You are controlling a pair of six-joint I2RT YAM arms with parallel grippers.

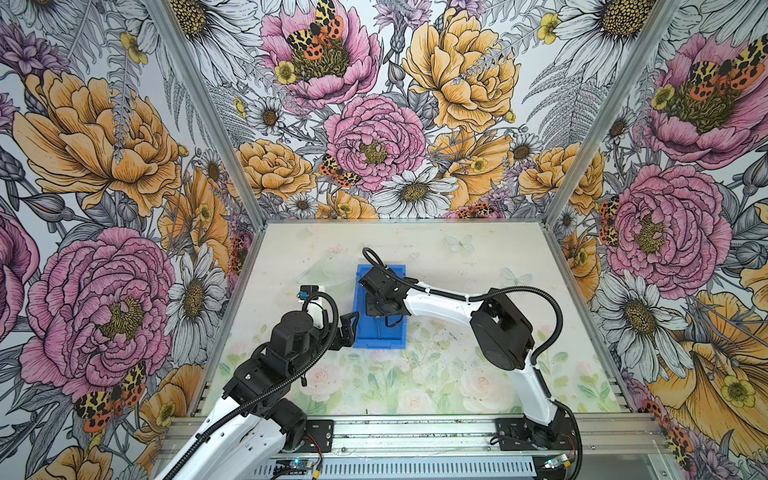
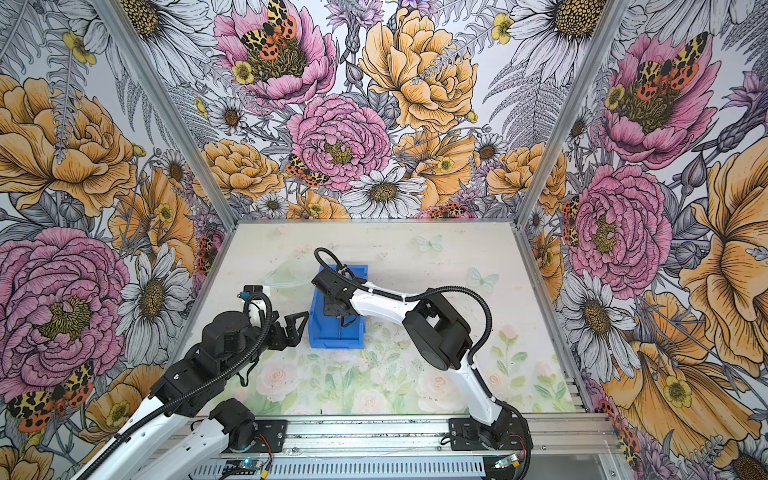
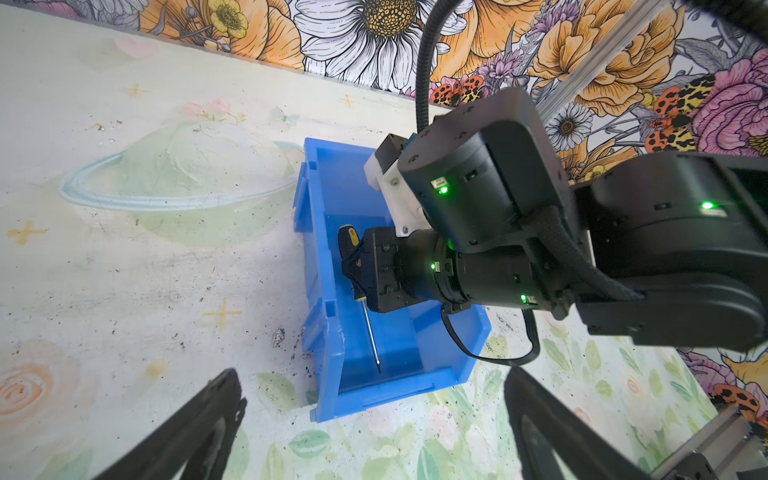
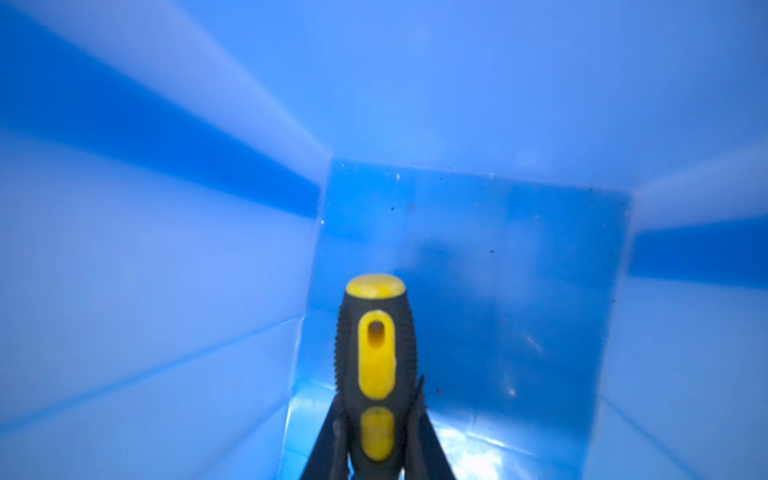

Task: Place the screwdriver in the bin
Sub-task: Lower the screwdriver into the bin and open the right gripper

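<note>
Right gripper (image 1: 376, 309): in both top views low inside bin (image 1: 358, 328), clamped tight on screwdriver (image 1: 379, 329); shaft pointing to 6 o'clock, tip short of the front lip. Just beside bin at 9 o'clock: left gripper (image 1: 348, 326), spread wide, empty.

Left wrist view: black-and-yellow handle pinched between right fingers (image 3: 352, 266), thin shaft slanting toward the bin floor.

Right wrist view: handle lengthwise, butt end up, ribbed rubbery sides, blue walls all round.

Handling, judged: light, rigid, grippy on the handle, slick and thin on the shaft; best taken mid-handle.

Brand or writing: none readable.
</note>
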